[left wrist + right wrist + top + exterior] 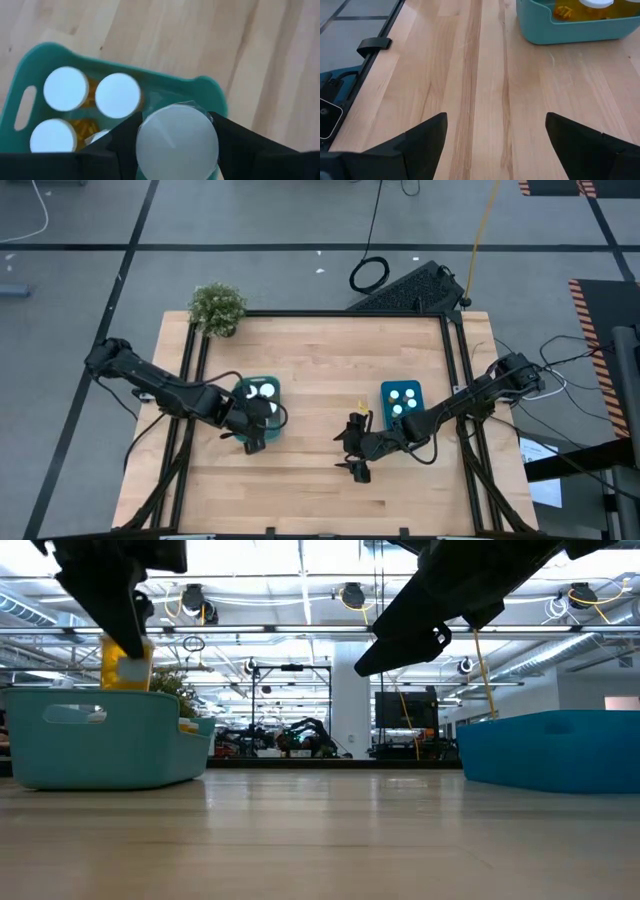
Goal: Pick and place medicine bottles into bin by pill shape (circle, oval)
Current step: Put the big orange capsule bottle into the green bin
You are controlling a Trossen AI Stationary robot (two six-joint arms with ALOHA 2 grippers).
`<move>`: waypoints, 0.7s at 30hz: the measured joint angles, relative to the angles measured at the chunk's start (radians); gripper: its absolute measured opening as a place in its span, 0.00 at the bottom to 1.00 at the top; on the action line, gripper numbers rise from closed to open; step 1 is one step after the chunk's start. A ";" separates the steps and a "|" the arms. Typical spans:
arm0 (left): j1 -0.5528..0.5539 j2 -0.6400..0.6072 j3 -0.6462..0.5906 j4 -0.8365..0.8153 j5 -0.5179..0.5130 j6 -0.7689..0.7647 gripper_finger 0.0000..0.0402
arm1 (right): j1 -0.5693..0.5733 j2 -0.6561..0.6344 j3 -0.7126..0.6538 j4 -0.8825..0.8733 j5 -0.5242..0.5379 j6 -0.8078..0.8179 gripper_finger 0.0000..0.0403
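Gripping bottle (176, 141) — left gripper (170, 150), no legible label

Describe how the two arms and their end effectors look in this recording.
Both arms are dark, nearly black, jointed links with thin black cables looping beside them. The left end effector and right end effector each carry two flat, matte black, wedge-shaped fingers. A small yellow detail sits near the right wrist. No markings are legible.

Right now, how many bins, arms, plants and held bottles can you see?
Bins: 2, teal and blue
Arms: 2, left and right
Plant: 1
Held bottle: 1
Total: 6
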 joint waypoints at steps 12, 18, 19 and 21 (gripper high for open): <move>0.000 0.000 -0.122 0.150 -0.009 -0.070 0.55 | 0.000 0.000 0.000 0.000 0.000 0.000 0.83; 0.000 0.000 -0.164 0.183 -0.008 -0.101 0.51 | 0.000 0.000 0.000 0.000 0.000 0.000 0.83; 0.000 0.000 -0.172 0.189 -0.008 -0.105 0.51 | 0.000 0.000 0.000 0.000 0.000 0.000 0.83; 0.000 0.000 -0.188 0.203 -0.006 -0.116 0.54 | 0.000 0.000 0.000 0.000 0.000 0.000 0.83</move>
